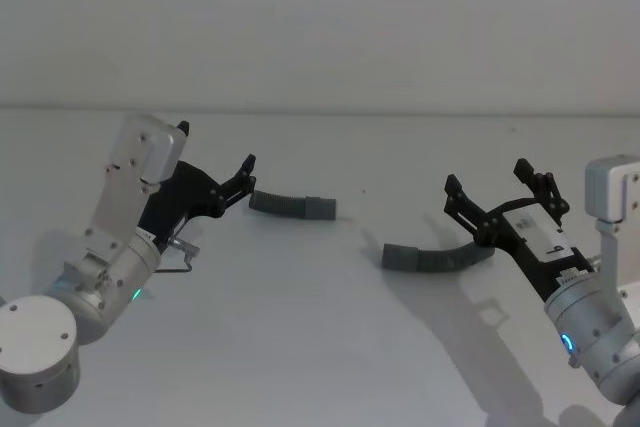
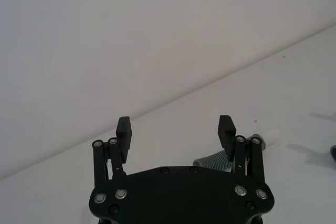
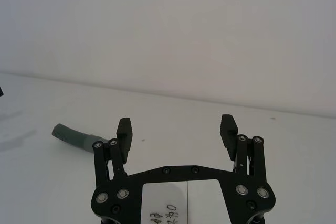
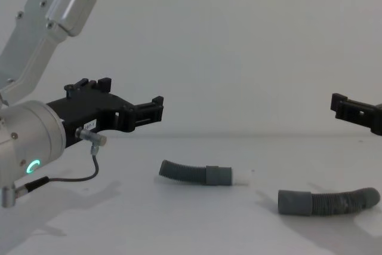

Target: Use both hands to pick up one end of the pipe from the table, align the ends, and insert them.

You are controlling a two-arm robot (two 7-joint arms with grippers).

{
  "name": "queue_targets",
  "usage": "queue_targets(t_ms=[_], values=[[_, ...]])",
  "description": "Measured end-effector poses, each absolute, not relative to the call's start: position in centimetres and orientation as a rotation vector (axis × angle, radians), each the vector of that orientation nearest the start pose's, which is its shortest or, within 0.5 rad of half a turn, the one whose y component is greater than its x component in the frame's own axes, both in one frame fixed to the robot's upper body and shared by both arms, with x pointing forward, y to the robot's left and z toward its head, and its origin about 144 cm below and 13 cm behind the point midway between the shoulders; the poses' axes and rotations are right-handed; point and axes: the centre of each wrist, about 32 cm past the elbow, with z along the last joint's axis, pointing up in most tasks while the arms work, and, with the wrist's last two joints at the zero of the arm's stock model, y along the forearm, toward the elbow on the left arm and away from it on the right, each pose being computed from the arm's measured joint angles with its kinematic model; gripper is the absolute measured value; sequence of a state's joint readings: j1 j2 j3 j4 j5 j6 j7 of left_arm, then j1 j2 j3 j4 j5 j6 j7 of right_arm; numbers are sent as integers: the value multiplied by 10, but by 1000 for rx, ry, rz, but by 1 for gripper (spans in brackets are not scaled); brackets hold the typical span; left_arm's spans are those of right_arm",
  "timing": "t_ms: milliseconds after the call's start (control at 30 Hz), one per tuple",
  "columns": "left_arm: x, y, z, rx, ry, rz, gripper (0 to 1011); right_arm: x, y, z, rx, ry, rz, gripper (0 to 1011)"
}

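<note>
Jaws gape on left end effector (image 1: 216, 146) and right end effector (image 1: 486, 176) near pipe (image 1: 292, 205).

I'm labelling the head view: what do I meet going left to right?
left end effector, open → farther hose piece → nearer hose piece → right end effector, open.
</note>
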State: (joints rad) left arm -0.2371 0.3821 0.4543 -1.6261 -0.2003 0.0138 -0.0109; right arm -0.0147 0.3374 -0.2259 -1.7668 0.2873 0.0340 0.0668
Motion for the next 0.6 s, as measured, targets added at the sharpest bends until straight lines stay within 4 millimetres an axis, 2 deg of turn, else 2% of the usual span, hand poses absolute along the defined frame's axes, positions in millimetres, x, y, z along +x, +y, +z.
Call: queue_targets(t_ms=[600], values=[[492,198,1204,61,-268,1124,1001,443,-237,1189,26,-75,-1229,1000]])
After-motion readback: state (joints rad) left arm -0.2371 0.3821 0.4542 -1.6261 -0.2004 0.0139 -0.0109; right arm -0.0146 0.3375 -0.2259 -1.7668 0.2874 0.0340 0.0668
